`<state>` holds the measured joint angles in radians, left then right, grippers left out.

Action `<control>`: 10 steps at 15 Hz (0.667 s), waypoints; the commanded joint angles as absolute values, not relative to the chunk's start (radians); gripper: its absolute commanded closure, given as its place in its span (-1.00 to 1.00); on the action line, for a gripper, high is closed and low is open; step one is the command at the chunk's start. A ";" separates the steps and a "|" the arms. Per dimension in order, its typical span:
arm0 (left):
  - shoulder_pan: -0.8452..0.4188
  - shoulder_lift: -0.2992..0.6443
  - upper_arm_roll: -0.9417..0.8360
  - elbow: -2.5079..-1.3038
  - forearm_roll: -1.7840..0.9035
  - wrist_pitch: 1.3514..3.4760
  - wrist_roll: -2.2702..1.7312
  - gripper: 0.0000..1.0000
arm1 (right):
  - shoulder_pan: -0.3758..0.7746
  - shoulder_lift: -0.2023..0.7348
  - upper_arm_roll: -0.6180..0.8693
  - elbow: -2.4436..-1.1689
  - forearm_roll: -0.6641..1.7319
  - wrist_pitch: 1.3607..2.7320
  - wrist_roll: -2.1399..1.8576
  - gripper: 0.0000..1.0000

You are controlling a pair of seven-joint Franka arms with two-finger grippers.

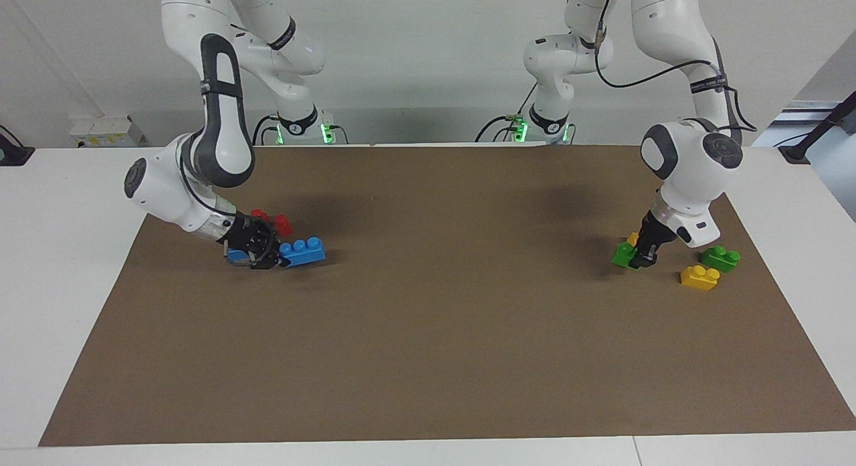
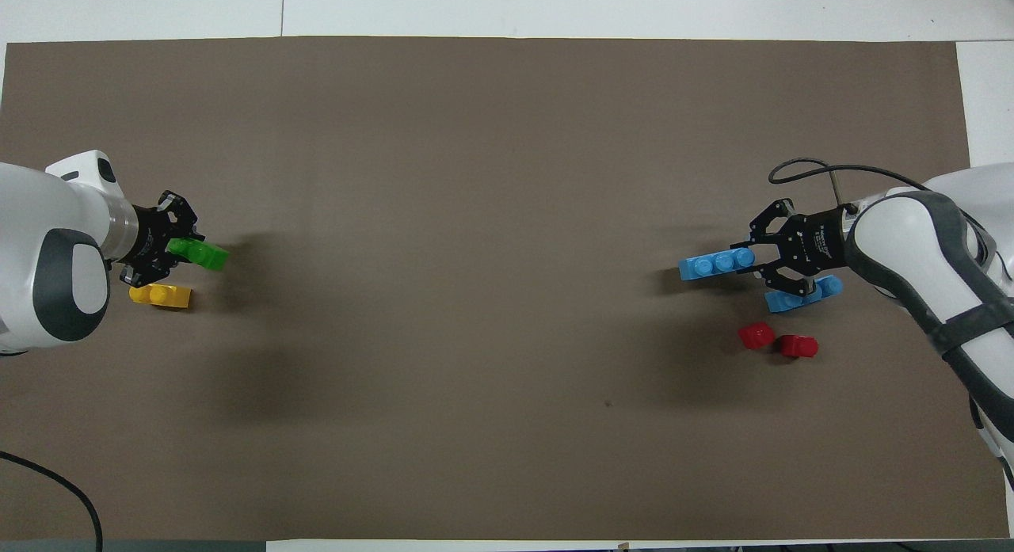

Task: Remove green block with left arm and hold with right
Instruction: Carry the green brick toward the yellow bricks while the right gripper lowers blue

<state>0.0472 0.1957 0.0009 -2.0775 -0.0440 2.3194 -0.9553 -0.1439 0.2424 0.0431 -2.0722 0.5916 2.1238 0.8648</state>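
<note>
My left gripper (image 1: 635, 257) (image 2: 184, 249) is shut on one end of a small green block (image 1: 624, 254) (image 2: 203, 254), held low over the mat at the left arm's end of the table. A yellow brick (image 2: 161, 295) lies beside it, mostly hidden by the gripper in the facing view. My right gripper (image 1: 275, 253) (image 2: 752, 259) is shut on the end of a long blue brick (image 1: 302, 251) (image 2: 717, 264), low over the mat at the right arm's end. A second green block (image 1: 720, 257) rests on the mat near the left gripper.
A brown mat (image 1: 428, 332) covers the table. Another yellow brick (image 1: 699, 277) lies by the second green block. A second blue brick (image 2: 800, 295) and two red bricks (image 2: 756, 335) (image 2: 798, 346) lie close to the right gripper.
</note>
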 commanded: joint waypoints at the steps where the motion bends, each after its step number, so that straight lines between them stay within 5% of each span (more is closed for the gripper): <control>1: 0.058 0.199 -0.008 -2.083 -0.043 2.341 -0.934 1.00 | -0.169 0.276 0.057 -2.043 0.572 2.144 0.854 1.00; 10: 0.055 0.236 -0.011 -2.083 -0.049 2.376 -0.939 1.00 | -0.192 0.305 0.057 -2.054 0.560 2.195 0.854 1.00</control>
